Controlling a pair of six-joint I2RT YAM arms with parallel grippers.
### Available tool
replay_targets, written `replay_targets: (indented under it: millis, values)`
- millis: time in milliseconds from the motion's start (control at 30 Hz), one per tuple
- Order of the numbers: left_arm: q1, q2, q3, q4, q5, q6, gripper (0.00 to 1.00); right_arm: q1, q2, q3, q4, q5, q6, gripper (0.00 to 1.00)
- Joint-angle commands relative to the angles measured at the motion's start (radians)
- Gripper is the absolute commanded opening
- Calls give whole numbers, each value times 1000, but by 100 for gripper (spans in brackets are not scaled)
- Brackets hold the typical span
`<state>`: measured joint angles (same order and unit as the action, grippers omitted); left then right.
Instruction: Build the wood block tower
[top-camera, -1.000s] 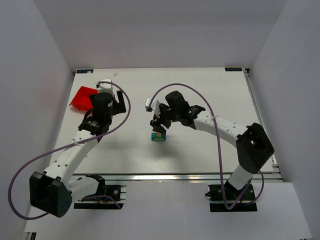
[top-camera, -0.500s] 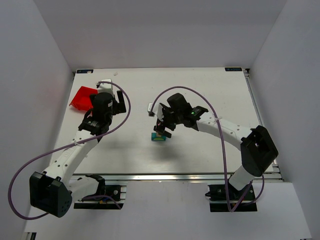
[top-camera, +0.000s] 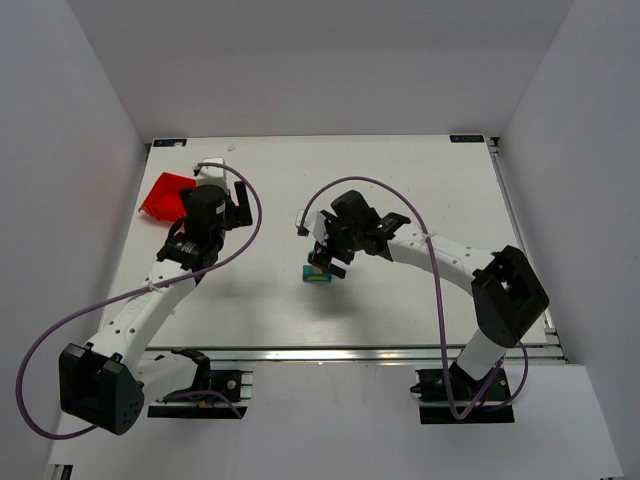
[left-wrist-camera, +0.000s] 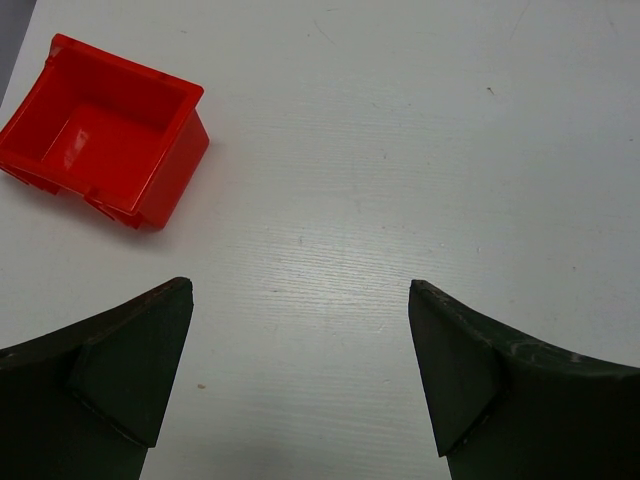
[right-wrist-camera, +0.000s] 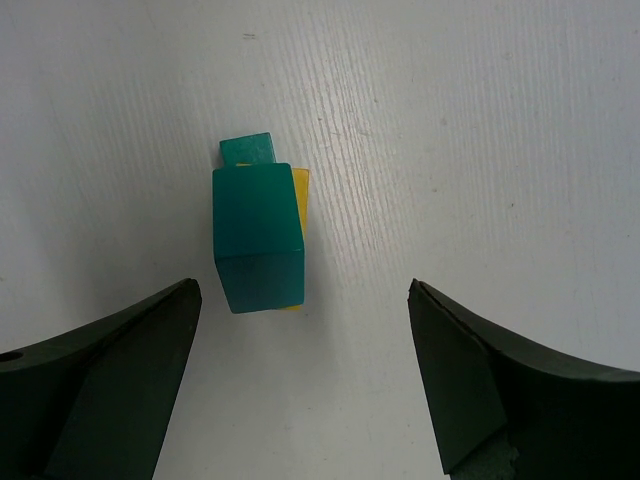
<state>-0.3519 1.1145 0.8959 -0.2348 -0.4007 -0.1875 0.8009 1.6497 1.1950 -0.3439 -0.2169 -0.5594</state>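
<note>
The wood block tower (top-camera: 318, 273) stands on the white table near the middle, small, with a teal base. In the right wrist view the wood block tower (right-wrist-camera: 257, 237) shows from above: a teal top block, a yellow edge under it, a teal piece behind. My right gripper (top-camera: 326, 257) hovers just above and beside the tower; its jaws (right-wrist-camera: 300, 385) are open and empty, the tower up and left of the gap. My left gripper (top-camera: 222, 205) is open and empty over bare table (left-wrist-camera: 300, 380), far left of the tower.
A red plastic bin (top-camera: 166, 194) sits at the table's far left, empty, also in the left wrist view (left-wrist-camera: 105, 130). White walls close the table on three sides. Purple cables loop over both arms.
My right gripper has shifted slightly right and down over the tower, open throughout. The tower and the left arm have not moved.
</note>
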Motion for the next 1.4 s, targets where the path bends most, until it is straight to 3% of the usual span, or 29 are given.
replay_targets:
  millis: [0,1367]
  values:
    - [-6,-24,-5,14,16,10,98,4,10,17,8,24,6,89]
    - [-6,-21,0,12,31,17,98,1,-13,-31,74,79,23,89]
